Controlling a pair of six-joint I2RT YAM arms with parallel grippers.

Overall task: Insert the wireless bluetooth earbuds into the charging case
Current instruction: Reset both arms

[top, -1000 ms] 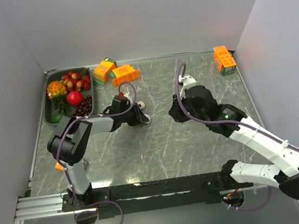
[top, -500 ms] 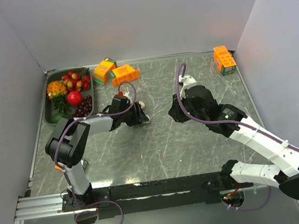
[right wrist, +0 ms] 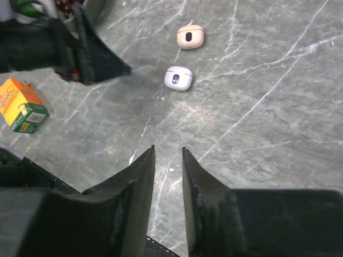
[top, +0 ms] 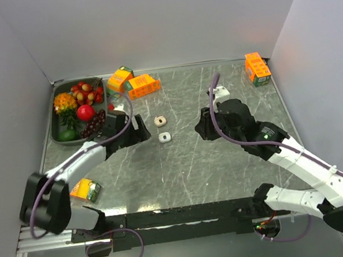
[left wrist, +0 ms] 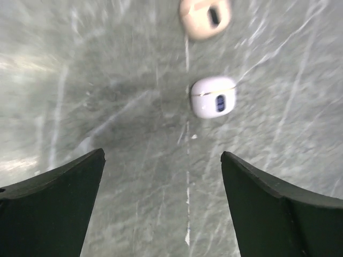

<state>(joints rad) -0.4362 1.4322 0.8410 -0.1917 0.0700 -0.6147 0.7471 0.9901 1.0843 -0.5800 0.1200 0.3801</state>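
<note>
The left claw [left wrist: 162,155] stands wide open, empty, near the small white rounded plastic case [left wrist: 213,97]. The right claw [right wrist: 168,150] is narrowly parted, empty.

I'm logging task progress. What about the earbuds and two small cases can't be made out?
- Tiny white earbuds: none discernible in any view; too small or enclosed.
- Small white rounded plastic case: contents hidden by its own shell; left wrist view blurred.
- Small beige rounded case: cut off by left wrist view's top edge.
</note>
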